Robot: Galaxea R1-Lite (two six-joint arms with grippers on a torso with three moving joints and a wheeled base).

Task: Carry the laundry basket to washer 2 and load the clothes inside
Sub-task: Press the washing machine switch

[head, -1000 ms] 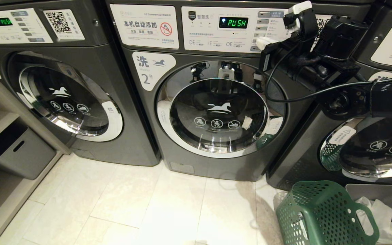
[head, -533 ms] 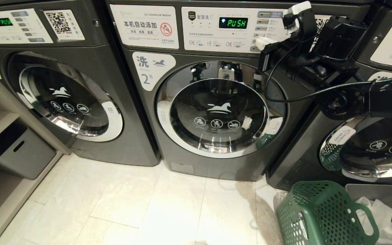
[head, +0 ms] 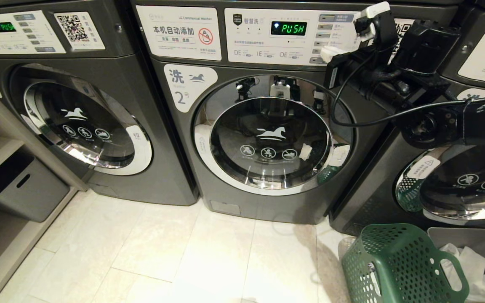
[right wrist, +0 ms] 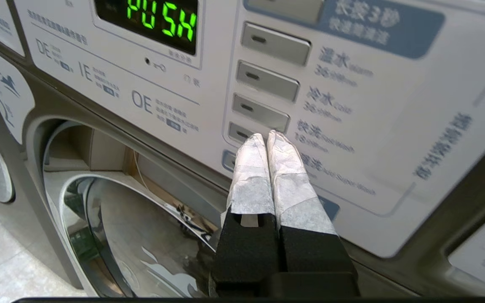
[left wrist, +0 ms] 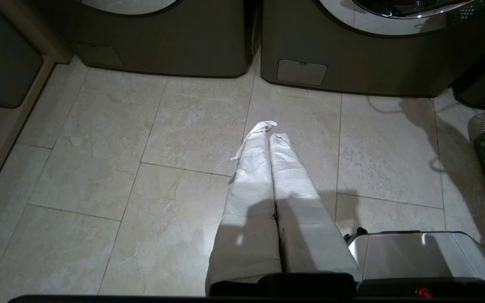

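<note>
Right claw (right wrist: 266,139) clenched, empty, pressing at washer 2 (head: 267,139) panel btns.
Tips touching a lower button (right wrist: 242,133); door looking closed; laundry basket (head: 398,265) sitting on floor to the right, nr grey bin (head: 470,240). Push straight, w/o sliding. Left claw (left wrist: 267,136) clenched, idling over floor.

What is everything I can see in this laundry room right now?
washer 2: one, dark grey, centre, door closed, display reads PUSH.
Neighbouring washers: two, dark grey, one left, one right.
laundry basket: one, dark green, on the floor at lower right.
Grey bin: one, beside the basket, white bags inside.
Grey box: one, on the left shelf.
Floor: pale tiles.
right end effector: white-wrapped, shut, tips at washer 2's button column.
left end effector: white-wrapped, shut, hanging above the floor.
</note>
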